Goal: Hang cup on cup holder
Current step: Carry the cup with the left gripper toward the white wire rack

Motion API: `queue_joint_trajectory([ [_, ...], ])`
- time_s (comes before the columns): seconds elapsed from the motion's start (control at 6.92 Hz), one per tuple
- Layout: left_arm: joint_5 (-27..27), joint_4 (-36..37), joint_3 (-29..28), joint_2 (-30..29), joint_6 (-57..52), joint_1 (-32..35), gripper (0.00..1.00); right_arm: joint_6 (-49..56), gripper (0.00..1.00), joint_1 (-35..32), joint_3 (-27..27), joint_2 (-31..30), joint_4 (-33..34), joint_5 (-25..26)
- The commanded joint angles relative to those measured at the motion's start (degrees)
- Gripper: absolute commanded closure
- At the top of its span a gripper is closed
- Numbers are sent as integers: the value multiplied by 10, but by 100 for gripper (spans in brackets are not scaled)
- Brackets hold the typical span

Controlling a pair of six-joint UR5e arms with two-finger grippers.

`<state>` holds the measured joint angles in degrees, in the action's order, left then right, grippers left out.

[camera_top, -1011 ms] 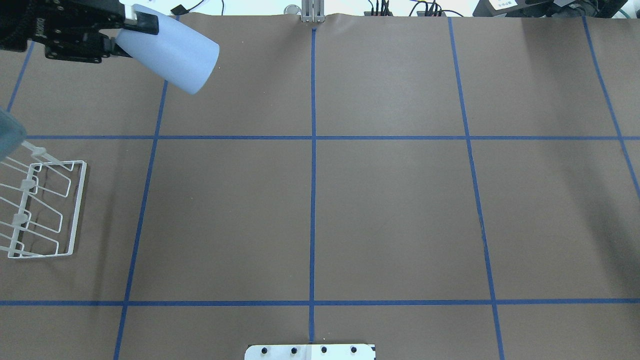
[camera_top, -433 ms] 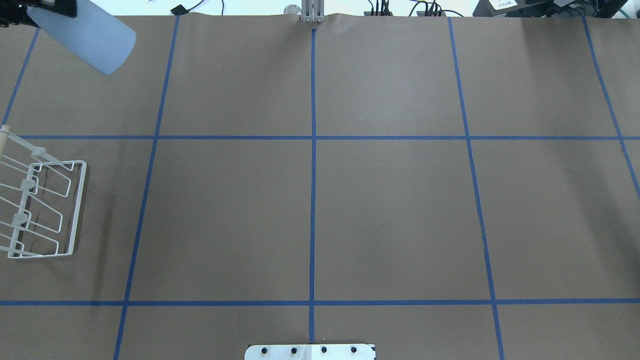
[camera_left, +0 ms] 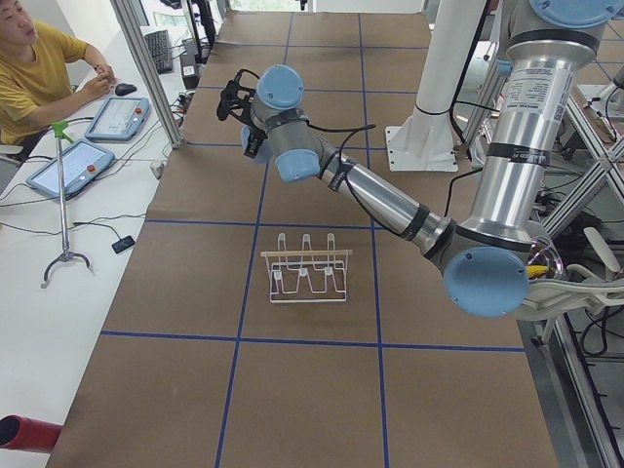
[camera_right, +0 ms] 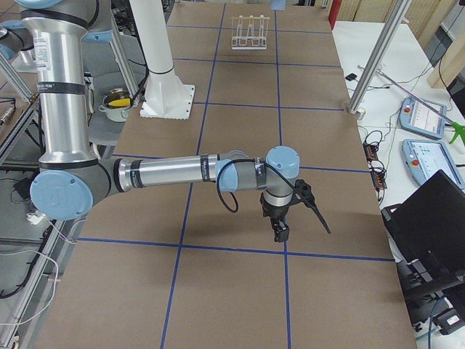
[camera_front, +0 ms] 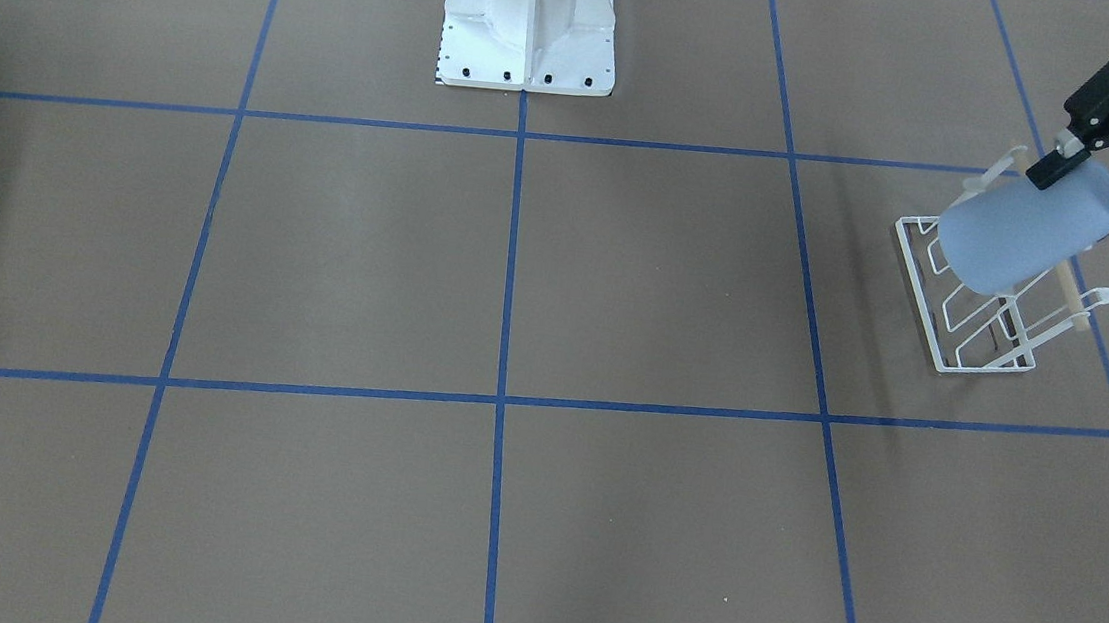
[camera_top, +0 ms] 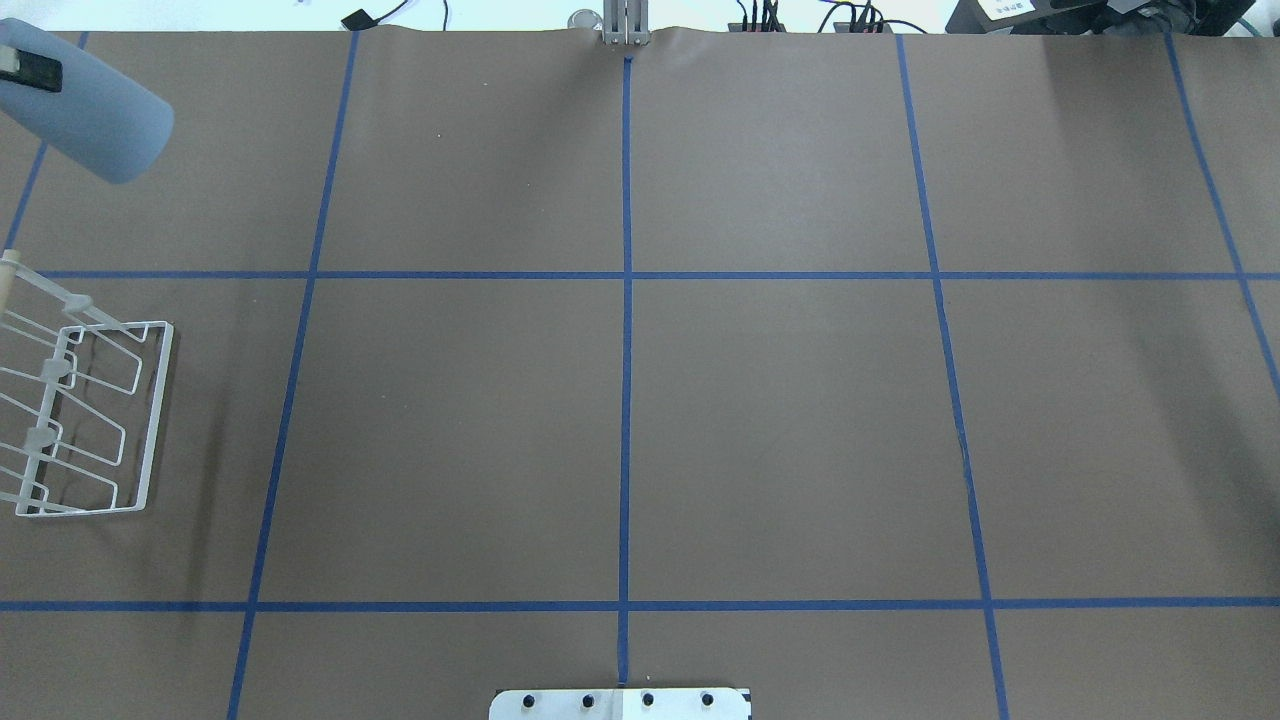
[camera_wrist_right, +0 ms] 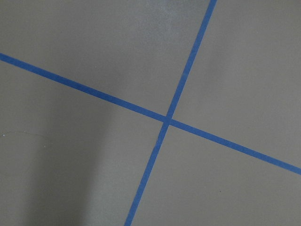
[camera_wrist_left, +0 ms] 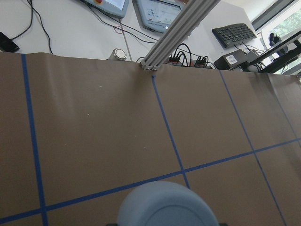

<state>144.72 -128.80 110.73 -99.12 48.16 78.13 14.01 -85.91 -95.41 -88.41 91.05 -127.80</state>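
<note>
End effector, left [camera_front: 1097, 188]: clamped across the narrow end of the cup [camera_front: 1007, 241], one black finger on each side of the wall. The arm reaches in high over the left end of the bench [camera_top: 780, 430].

End effector, right [camera_right: 280, 231]: over bare bench, well away to the right. Its fingers are apart.

Cup: light blue, no handle, carried in the air tilted steeply downward, with the wide end pointing away from the wrist. From overhead it sits at the far-left corner, beyond the cup holder [camera_top: 157, 420]. Its overlap with the rack in the front-facing view reads as height, not contact.

Cup holder: white wire, standing at the left edge. The prongs [camera_top: 55, 368] are slanted and bare, and a wooden rod [camera_front: 1073, 297] runs along the top.

Step in hand (judged): carrying the cup to the rack; it is not yet hung.

Handling notes (judged):
- Bring the cup nearer until its mouth lines up with one prong.
- Tip the mouth to match the prong's slant, then slide it on along that line rather than dropping it from above.
- Keep the rim off the rod and the neighbouring wires, since so light a rack may slide or tip.
- Let go only once the prong carries the cup.
</note>
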Motion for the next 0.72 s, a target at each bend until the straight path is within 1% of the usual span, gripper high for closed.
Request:
queue_joint_trajectory([
  [0.0, -49, 14, 1, 51, -72, 0, 79, -4, 0, 0, 0, 0, 0, -2],
  [0.14, -71, 46, 3, 56, -105, -3, 80, -5, 0, 0, 0, 0, 0, -2],
  [0.29, -75, 85, 5, 62, -148, -3, 80, -6, 0, 0, 0, 0, 2, -2],
  [0.43, -100, 99, 7, 70, -162, -4, 80, -6, 0, 0, 0, 0, 3, -1],
  [0.58, -127, 101, 7, 79, -163, -31, 80, -6, 0, 0, 0, 0, 3, -1],
])
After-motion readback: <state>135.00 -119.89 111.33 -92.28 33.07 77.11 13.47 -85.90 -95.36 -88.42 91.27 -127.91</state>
